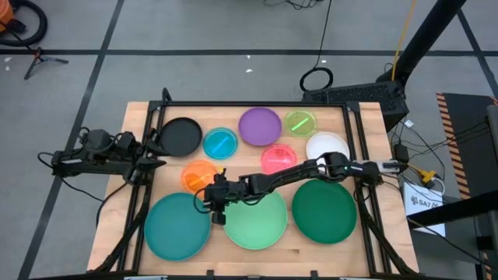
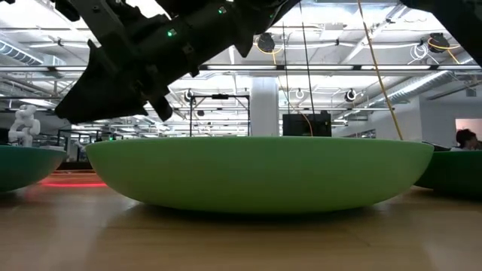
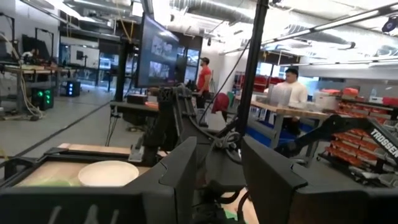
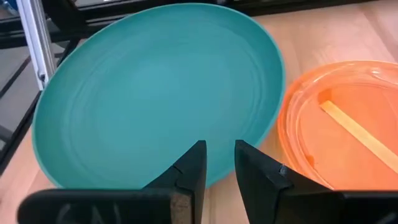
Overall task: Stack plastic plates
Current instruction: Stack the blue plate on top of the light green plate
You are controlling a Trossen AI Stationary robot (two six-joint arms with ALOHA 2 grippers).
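Nothing is stacked yet: the teal plate (image 1: 178, 225), mint plate (image 1: 257, 221) and dark green plate (image 1: 324, 211) are laid side by side along the near edge, likely as bases. Behind them the black (image 1: 180, 136), purple (image 1: 259, 126) and white (image 1: 327, 145) plates are spread singly, then the orange plate (image 1: 199, 176). The right gripper (image 1: 210, 197) is held over the teal plate's rim, jaws slightly parted, nothing gripped. The left gripper (image 1: 158, 152) is parked at the table's edge, jaws apart, empty.

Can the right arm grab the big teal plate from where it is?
Probably yes. The right gripper hovers right at the teal plate edge with its jaws slightly apart, and nothing lies between them. The orange plate just sits beside it.
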